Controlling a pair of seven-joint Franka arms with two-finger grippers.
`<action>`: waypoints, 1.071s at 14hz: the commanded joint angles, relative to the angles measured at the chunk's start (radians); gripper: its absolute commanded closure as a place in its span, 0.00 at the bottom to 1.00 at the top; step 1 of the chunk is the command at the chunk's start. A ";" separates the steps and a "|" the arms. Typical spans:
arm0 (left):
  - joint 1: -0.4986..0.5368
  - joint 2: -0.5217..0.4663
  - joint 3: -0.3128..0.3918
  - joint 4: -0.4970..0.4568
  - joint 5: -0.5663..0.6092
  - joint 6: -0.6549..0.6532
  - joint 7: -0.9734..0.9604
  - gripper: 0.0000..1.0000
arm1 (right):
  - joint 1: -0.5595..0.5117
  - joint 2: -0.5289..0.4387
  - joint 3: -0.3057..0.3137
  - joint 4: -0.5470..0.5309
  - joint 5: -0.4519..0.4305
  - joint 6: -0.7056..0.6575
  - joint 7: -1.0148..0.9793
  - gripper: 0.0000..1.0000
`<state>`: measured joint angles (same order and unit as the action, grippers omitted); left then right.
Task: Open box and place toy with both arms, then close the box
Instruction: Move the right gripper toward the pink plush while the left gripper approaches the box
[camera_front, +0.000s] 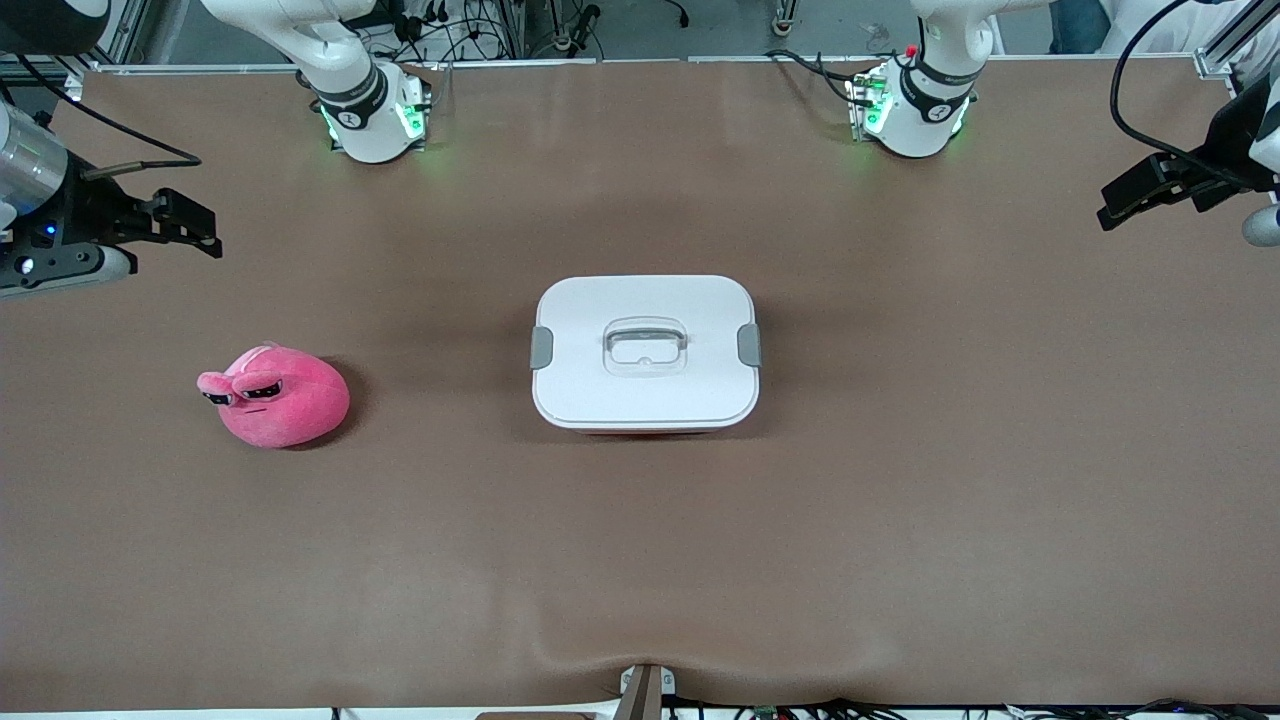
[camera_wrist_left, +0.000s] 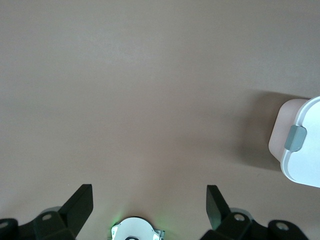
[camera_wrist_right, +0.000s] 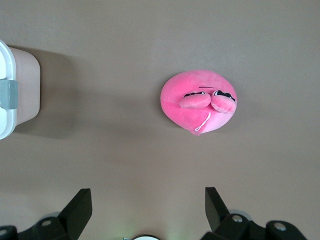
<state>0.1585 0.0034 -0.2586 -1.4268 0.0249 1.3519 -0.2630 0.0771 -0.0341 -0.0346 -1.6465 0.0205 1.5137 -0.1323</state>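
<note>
At the table's middle sits the box (camera_front: 645, 352), its white lid (camera_front: 700, 300) still on and both grey clips (camera_front: 541, 347) apparently down at the short ends, with a recessed clear handle (camera_front: 645, 345) in the lid's centre. It looks like thin, stiff plastic: light and rigid, but smooth enough to slide on the table (camera_front: 900, 550) if pushed from one side only, so the clips are probably best flipped from both ends at once and the lid then lifted by the handle or its rim. Well apart from it, toward the right arm's end of the table and slightly nearer the front camera, lies the toy (camera_front: 285, 397), a round pink plush with two bulging eyes. It should be soft, very light and not fragile; a pinch across its round body would compress it and hold well, while the eyes are too small to trust. Over the table's edge at that end, the right end effector (camera_front: 185, 225) hangs spread wide and empty, the toy showing in its wrist view. Over the other end, the left end effector (camera_front: 1130, 200) likewise stands wide with nothing in it.
</note>
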 joint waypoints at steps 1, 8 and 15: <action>0.045 0.001 -0.001 0.008 -0.084 0.022 0.010 0.00 | 0.006 -0.010 -0.005 -0.010 0.010 0.002 -0.012 0.00; 0.065 0.009 0.012 0.011 -0.091 0.021 0.010 0.00 | -0.026 0.033 -0.010 0.005 0.001 0.099 0.002 0.00; 0.044 0.153 -0.019 -0.004 0.043 0.012 0.016 0.00 | -0.063 -0.036 -0.013 0.019 0.009 -0.018 0.028 0.00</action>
<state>0.2166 0.0927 -0.2502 -1.4494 -0.0095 1.3701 -0.2570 0.0266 -0.0559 -0.0578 -1.6244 0.0202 1.5067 -0.1215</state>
